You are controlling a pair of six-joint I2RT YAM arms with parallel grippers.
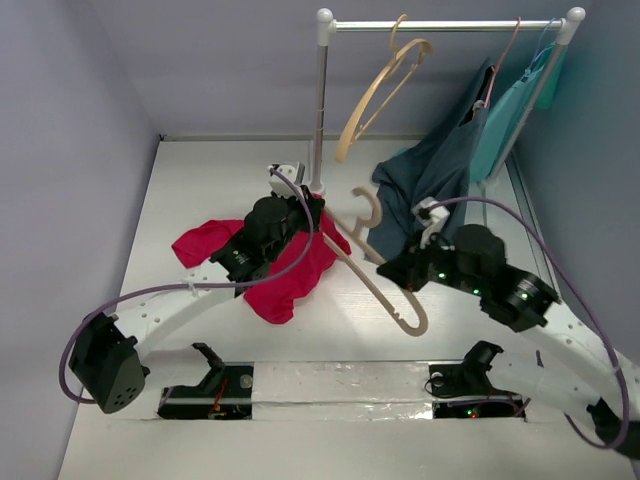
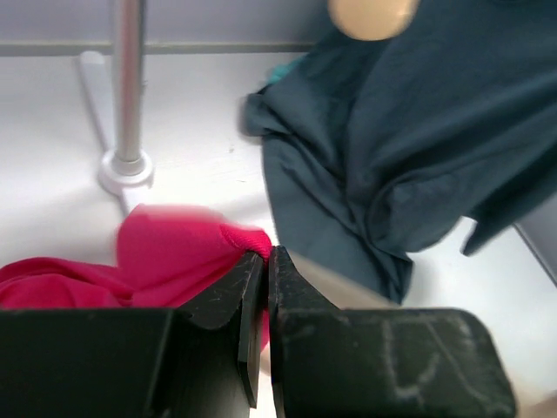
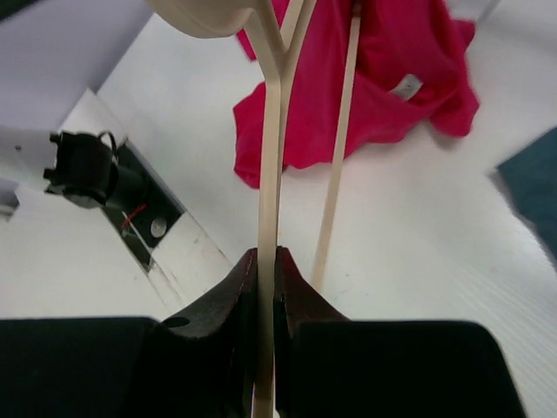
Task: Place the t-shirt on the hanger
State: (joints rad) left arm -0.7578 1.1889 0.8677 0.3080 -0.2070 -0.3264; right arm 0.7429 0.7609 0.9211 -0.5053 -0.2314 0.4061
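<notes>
The crimson t-shirt (image 1: 285,280) lies crumpled on the table left of centre. My left gripper (image 1: 318,214) is shut on a fold at its edge; the left wrist view shows the jaws (image 2: 266,254) pinching red cloth (image 2: 174,252). My right gripper (image 1: 397,270) is shut on one arm of the pale wooden hanger (image 1: 385,292), holding it tilted beside the shirt, hook (image 1: 368,205) toward the rack. In the right wrist view the jaws (image 3: 267,254) clamp the hanger arm (image 3: 270,165), with the t-shirt (image 3: 383,78) beyond it.
A silver rack pole (image 1: 320,110) stands on a base (image 2: 126,170) behind the shirt. On its rail hang a second wooden hanger (image 1: 385,85), a thin pink hanger (image 1: 510,50), a navy garment (image 1: 430,180) reaching the table and a teal garment (image 1: 510,110).
</notes>
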